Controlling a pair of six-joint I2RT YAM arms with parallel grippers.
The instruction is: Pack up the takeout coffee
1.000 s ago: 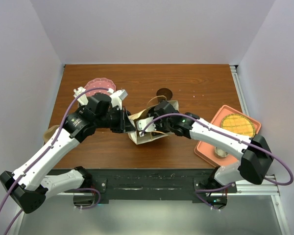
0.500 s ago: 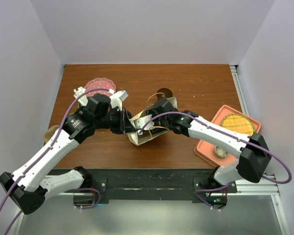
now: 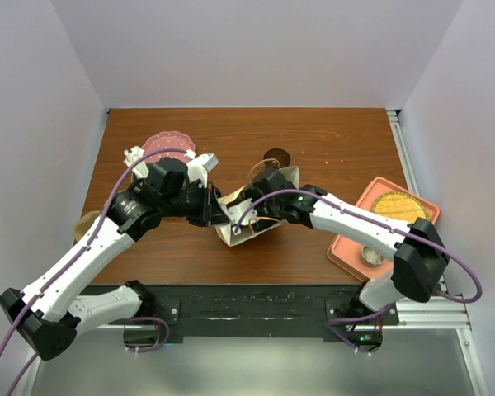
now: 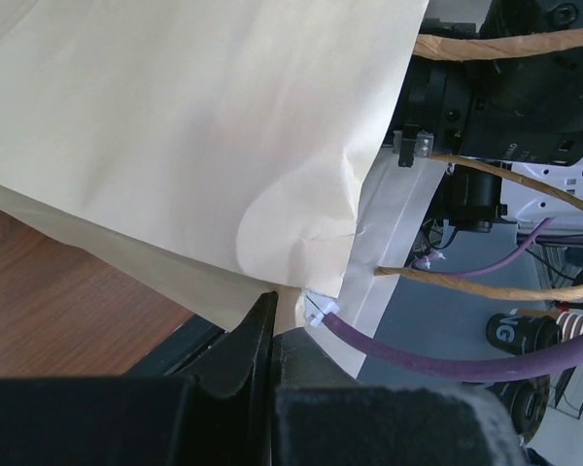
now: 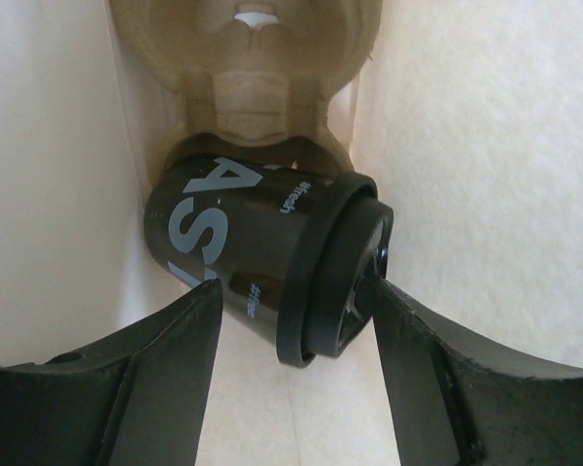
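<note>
The paper bag [image 4: 175, 126] is stood upright at the middle of the desk [image 3: 330, 140], with its mouth turned upwards. The left claw [image 4: 272, 311] is closed, and the bag's near edge appears to be pinched between its fingers. This hold is judged to serve two ends: the mouth is propped open, and the light bag is stopped from sliding while something is pushed in.

The right claw [image 5: 296, 289] is reached deep inside the bag. Its fingers are spread apart, one on each side of the takeout coffee [image 5: 243, 252]. The right finger seems to touch the lid [image 5: 340, 272], while contact on the other side cannot be told. No firm squeeze is seen, but the claw is judged to be closing to grip the cup.

The cup is lying tilted between the bag's walls. Its base is set against a pulp carrier [image 5: 257, 58] at the far end and its lid is turned towards the camera. The cup is a short, dark cylinder with a glossy skin and pale grey lettering, and it is capped by a round black plastic lid with a raised rim. The bag is made of smooth, matt, cream paper, creased near the pinched corner, and it is fitted with twisted brown paper handles [image 4: 505, 44]. The carrier is made of rough, tan moulded fibre with rounded hollows.
</note>
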